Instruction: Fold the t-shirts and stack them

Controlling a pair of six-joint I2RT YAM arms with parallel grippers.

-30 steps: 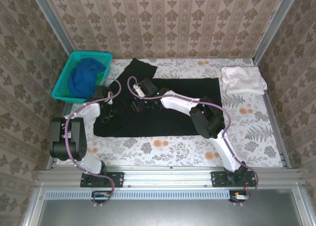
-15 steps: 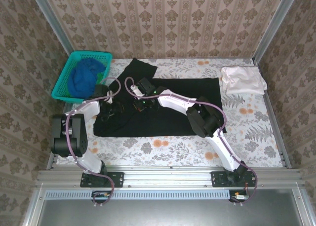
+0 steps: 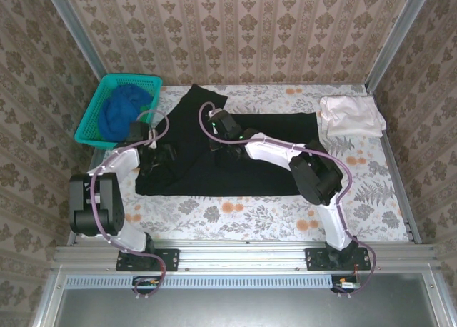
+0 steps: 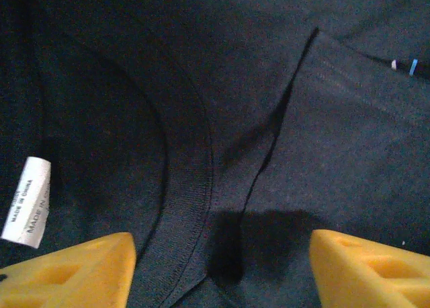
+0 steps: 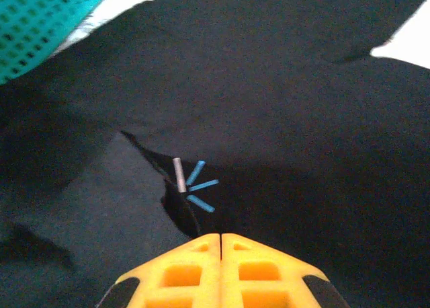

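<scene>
Floral table (image 3: 235, 211) bears black tee (image 3: 214, 178) (right hand (image 5: 220, 238) seemingly pinching it).

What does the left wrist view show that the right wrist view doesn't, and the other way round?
Left wrist: the neck collar, a white sewn-in label, and the left gripper with its yellow fingers standing apart. Right wrist: a corner of the teal basket, more of the blue starburst mark, and the right gripper closed, fingers touching. Both: the black t-shirt with a folded edge.
</scene>
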